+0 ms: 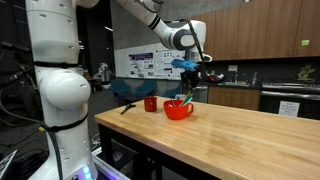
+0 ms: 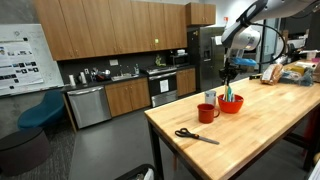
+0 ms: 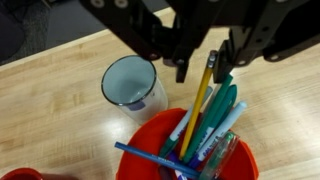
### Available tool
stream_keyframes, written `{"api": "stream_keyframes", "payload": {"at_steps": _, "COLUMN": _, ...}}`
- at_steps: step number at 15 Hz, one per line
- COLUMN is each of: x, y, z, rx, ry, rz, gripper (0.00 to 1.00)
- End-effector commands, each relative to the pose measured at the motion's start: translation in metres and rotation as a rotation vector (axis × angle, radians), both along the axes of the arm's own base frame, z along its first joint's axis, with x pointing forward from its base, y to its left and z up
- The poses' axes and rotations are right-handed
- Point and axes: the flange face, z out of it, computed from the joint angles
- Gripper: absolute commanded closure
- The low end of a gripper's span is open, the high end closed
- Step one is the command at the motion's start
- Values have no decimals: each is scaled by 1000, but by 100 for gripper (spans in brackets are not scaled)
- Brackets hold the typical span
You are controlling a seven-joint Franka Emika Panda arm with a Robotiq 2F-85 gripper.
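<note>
Kitchen cabinets stand behind a butcher-block table. On it, from left to right, are black scissors, a red mug and a red bowl full of pens. Above the bowl hangs the gripper, its jaws slightly apart on either side of the top of a yellow pencil that stands in the bowl.

Red bowl, yellow pencil, teal markers, tan table

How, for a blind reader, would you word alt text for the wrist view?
The claw hangs over a red cup of pens and markers, a yellow pencil rising between its fingers; whether it is gripped is unclear. A clear glass stands beside the cup on a wooden table.
</note>
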Motion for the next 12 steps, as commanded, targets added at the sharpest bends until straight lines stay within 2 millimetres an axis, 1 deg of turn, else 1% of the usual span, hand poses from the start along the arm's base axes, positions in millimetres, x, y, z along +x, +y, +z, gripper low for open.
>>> {"api": "stream_keyframes", "payload": {"at_steps": 1, "x": 0, "y": -1, "z": 9, "rx": 23, "ry": -23, "rz": -1, "gripper": 35}}
{"api": "stream_keyframes", "payload": {"at_steps": 2, "x": 0, "y": 0, "z": 12, "rx": 22, "ry": -31, "rz": 2, "gripper": 27}}
{"api": "stream_keyframes", "payload": {"at_steps": 6, "x": 2, "y": 3, "z": 27, "rx": 3, "ry": -52, "rz": 27, "gripper": 2}}
{"api": "stream_keyframes", "payload": {"at_steps": 7, "x": 3, "y": 5, "z": 31, "rx": -3, "ry": -52, "rz": 33, "gripper": 0}}
{"api": "stream_keyframes", "payload": {"at_steps": 9, "x": 6, "y": 9, "z": 38, "rx": -13, "ry": -54, "rz": 49, "gripper": 0}}
{"api": "stream_keyframes", "payload": {"at_steps": 12, "x": 6, "y": 26, "z": 50, "rx": -22, "ry": -39, "rz": 103, "gripper": 0}}
